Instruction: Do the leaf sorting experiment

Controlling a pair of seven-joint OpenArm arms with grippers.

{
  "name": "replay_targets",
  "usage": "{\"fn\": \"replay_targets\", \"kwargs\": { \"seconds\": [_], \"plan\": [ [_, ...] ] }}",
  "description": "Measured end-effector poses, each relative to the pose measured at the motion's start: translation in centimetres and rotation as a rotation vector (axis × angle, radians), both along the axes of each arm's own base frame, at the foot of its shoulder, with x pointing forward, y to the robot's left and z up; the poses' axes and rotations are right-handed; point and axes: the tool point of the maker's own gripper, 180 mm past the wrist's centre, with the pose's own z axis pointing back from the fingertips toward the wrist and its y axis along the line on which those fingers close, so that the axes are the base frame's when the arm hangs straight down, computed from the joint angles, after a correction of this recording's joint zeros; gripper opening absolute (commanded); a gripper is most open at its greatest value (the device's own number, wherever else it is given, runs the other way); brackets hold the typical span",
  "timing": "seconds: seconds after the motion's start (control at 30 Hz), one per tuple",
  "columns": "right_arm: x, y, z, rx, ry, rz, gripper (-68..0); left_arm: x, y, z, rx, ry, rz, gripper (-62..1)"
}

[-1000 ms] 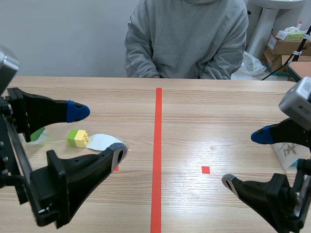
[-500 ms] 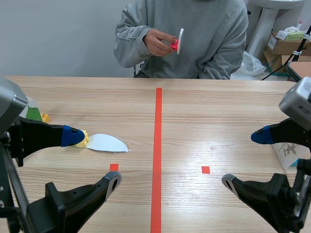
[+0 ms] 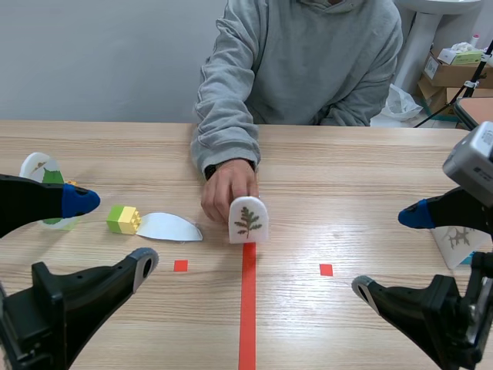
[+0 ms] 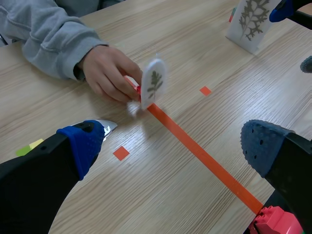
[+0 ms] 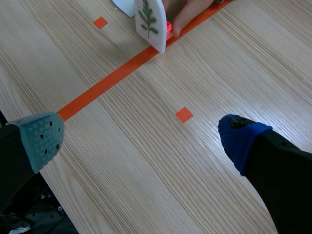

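A person's hand (image 3: 227,189) props the leaf card (image 3: 248,220) upright on the desk (image 3: 347,177) for viewing; left hand (image 3: 112,233), right hand (image 3: 387,252) gape empty.

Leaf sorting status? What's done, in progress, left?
Looks done: on the left side stand an upright card and a flat card by a yellow-green block; a side card stands by the right arm. In hand: a person's hand holds a leaf card upright on the centre line. Left: the left gripper and right gripper are open and empty, so that card is not yet picked up or sorted.
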Motion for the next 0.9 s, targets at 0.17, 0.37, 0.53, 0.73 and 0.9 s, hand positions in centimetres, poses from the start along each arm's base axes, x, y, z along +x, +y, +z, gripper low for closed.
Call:
{"fn": "replay_targets", "kwargs": {
  "seconds": [0.17, 0.37, 0.53, 0.73, 0.9],
  "plan": [
    [0.0, 0.1, 0.2, 0.015, 0.001, -0.002, 0.4, 0.0, 0.0, -0.1, 0.002, 0.002, 0.0, -0.9],
    [0.1, 0.4, 0.6, 0.068, 0.008, -0.014, 0.4, 0.0, 0.0, -0.1, 0.003, 0.003, 0.0, -0.9],
    [0.0, -0.3, -0.4, 0.071, 0.04, -0.038, 0.4, 0.0, 0.0, -0.1, 0.004, 0.004, 0.0, -0.9],
    [-0.1, -0.6, -0.7, 0.092, 0.061, -0.056, 0.4, 0.0, 0.0, -0.1, 0.004, 0.004, 0.0, -0.9],
    [0.0, -0.6, -0.7, 0.095, 0.061, -0.056, 0.4, 0.0, 0.0, -0.1, 0.004, 0.004, 0.0, -0.9]
  ]
}}
